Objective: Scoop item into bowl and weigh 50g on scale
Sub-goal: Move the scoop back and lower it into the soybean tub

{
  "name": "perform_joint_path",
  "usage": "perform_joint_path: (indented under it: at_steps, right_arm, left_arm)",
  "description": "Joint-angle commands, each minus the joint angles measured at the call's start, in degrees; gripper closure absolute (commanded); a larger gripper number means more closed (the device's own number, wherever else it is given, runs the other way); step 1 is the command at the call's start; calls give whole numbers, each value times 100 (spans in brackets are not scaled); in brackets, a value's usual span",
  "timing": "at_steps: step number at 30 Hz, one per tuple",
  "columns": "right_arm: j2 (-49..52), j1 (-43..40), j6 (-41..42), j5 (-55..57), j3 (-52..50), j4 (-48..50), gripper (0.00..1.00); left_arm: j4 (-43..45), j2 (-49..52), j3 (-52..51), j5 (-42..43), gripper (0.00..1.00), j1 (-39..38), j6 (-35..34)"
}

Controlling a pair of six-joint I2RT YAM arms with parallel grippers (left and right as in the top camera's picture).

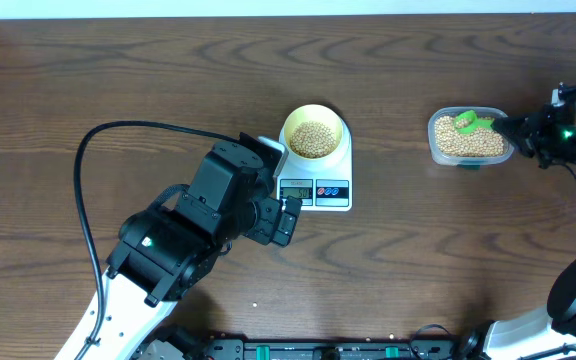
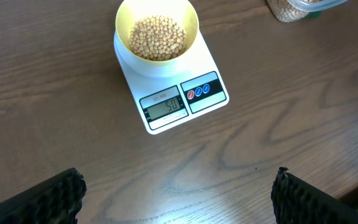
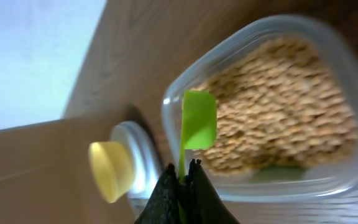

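The pale yellow bowl [image 1: 336, 118] sits on the white scale [image 1: 340, 190], holding a layer of beige beans [image 1: 313, 140]. In the left wrist view the bowl [image 2: 190, 22] and the scale [image 2: 166, 121] lie ahead, and the display reads 50. My left gripper [image 1: 286, 215] hovers wide open with nothing in it just in front of the scale; its jaws [image 2: 178, 186] frame bare table. My right gripper [image 1: 516, 128] is shut on the handle of a green spoon [image 1: 473, 122], whose scoop [image 3: 197, 121] hangs over the beans [image 3: 278, 118] in the clear tub [image 3: 347, 68].
The clear tub [image 1: 434, 135] stands at the right of the table, about a hand's width right of the scale. A black cable [image 1: 98, 150] loops over the table left of my left arm. The table's far edge runs along the top.
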Motion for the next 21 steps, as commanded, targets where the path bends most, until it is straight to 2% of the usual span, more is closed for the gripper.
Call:
perform_joint_path:
  at_steps: [1, 7, 13, 17, 21]
  right_arm:
    - [-7, 15, -560, 660, -15, 22, 99]
    - [-7, 345, -1095, 1226, -15, 144, 99]
    - [-7, 1139, -1818, 2017, -15, 146, 99]
    - [-7, 1681, -2210, 3073, -13, 142, 99]
    - [-7, 2177, -2326, 4653, -15, -37, 99]
  left_arm:
    - [0, -9, 116, 13, 2, 20, -31]
    - [-2, -9, 116, 13, 2, 20, -31]
    - [0, -9, 116, 13, 2, 20, -31]
    - [0, -9, 116, 13, 2, 20, -31]
    - [0, -9, 116, 13, 2, 20, -31]
